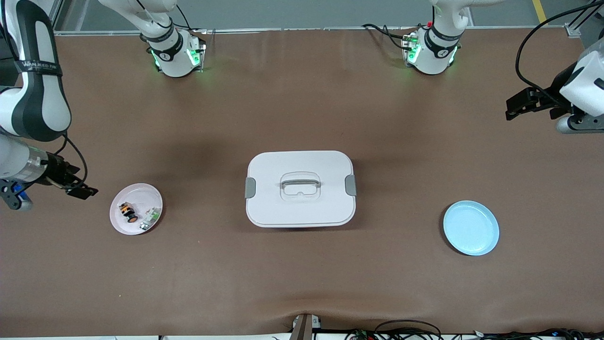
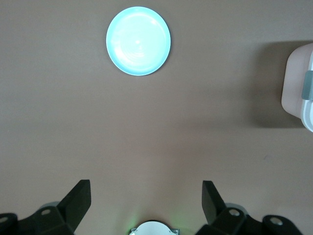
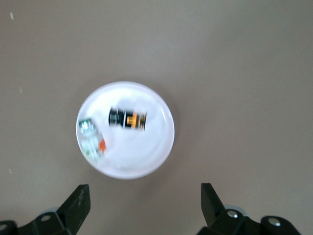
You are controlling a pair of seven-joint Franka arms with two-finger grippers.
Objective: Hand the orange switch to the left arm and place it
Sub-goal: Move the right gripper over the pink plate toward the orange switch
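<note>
Overhead, a brown desk (image 1: 302, 108) carries everything. Two white arms rise from bases along its upper edge. The right arm (image 1: 33, 85) bends down at its end of the desk, and the left arm (image 1: 585, 89) hangs at the other end.

At the desk's middle sits the box (image 1: 300, 189), white with a grey lid handle and grey side clasps.

Toward the left arm's end lies a blue plate (image 1: 471, 228), nearer the front camera than the box. Toward the right arm's end lies a pink plate (image 1: 141, 191).

The right gripper (image 1: 81, 190) hovers just beside the pink plate, its jaws spread wide and holding nothing. The left gripper (image 1: 516, 105) hangs over bare desk, well apart from the blue plate, its jaws also spread wide and holding nothing.

On the pink plate lies the orange switch (image 1: 128, 212), small, black and orange, on its side. Beside it on the same plate lies a white-and-green part (image 1: 149, 218).
</note>
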